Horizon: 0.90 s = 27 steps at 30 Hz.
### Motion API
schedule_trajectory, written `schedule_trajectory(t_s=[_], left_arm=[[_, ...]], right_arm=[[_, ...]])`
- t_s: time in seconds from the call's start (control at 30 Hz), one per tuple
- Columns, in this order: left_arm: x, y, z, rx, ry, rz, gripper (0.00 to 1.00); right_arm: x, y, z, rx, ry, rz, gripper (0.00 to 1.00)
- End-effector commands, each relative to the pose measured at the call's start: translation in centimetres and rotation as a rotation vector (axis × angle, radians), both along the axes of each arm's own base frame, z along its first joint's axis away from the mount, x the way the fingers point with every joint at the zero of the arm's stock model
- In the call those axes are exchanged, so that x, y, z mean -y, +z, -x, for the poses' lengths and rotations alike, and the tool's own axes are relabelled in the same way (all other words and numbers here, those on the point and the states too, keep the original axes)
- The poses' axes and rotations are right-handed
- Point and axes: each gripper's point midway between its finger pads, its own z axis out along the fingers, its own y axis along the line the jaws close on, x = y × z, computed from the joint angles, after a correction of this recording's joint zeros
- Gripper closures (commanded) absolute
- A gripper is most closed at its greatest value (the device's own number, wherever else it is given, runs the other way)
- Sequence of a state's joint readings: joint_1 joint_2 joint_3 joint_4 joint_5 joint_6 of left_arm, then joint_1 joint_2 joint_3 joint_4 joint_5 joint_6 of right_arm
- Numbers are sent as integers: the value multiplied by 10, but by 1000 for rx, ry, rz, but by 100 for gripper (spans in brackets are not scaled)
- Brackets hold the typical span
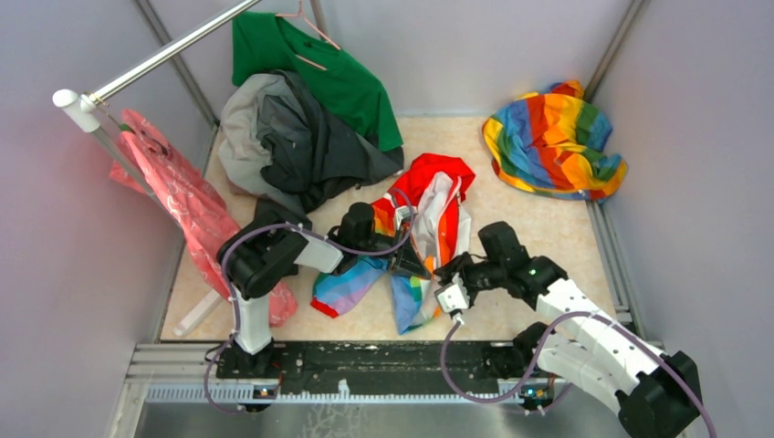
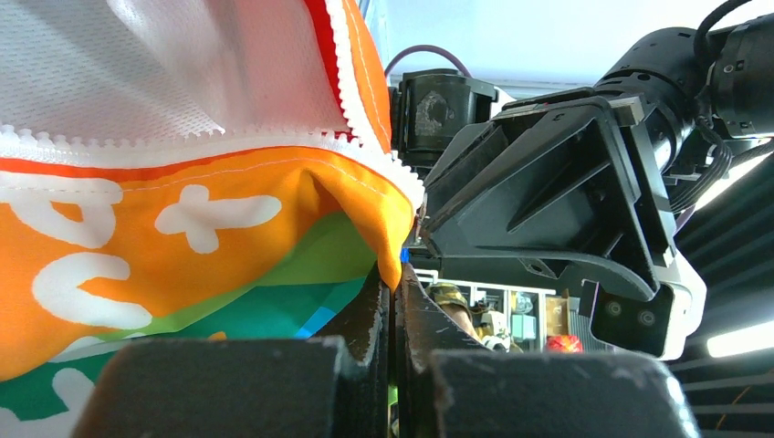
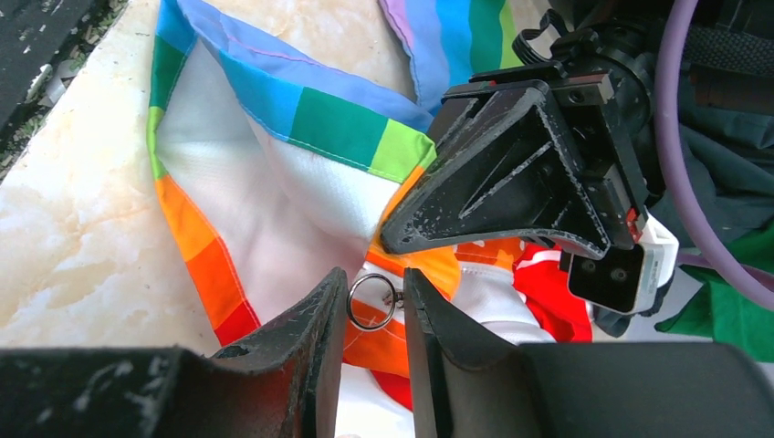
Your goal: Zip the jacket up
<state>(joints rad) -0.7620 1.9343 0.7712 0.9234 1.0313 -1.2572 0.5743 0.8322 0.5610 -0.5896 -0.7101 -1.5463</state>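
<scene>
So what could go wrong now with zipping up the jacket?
1. The zipper ring sits between the right gripper's fingers, but it is thin and I cannot tell if it is pinched. It might slip out when pulled.
2. The left gripper pinches only a small corner of the jacket, so the cloth could pull free.
3. The two grippers are very close together and could bump.

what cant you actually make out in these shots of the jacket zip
right wrist view: whether the right gripper pinches the metal ring or only flanks it; what the ring hangs from sits behind that gripper
left wrist view: the lettering on the jacket, cut off by the left edge and a fold
top view: where the left gripper meets the jacket, covered by the arm itself
</scene>
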Motion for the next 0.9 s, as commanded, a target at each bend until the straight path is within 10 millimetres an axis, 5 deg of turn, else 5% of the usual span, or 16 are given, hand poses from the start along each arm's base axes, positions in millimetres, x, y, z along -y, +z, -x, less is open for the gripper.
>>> schedule_trajectory(t_s=[0.0, 0.53, 0.87], left_arm=[[2, 6, 0, 38, -29, 38, 100], [3, 7, -1, 39, -32, 42, 100], [2, 4, 0, 34, -35, 39, 100]], right_arm=[[-8, 32, -10, 64, -15, -56, 70], [-6, 34, -17, 63, -68, -58, 67], [-6, 37, -19, 65, -80, -64, 74]])
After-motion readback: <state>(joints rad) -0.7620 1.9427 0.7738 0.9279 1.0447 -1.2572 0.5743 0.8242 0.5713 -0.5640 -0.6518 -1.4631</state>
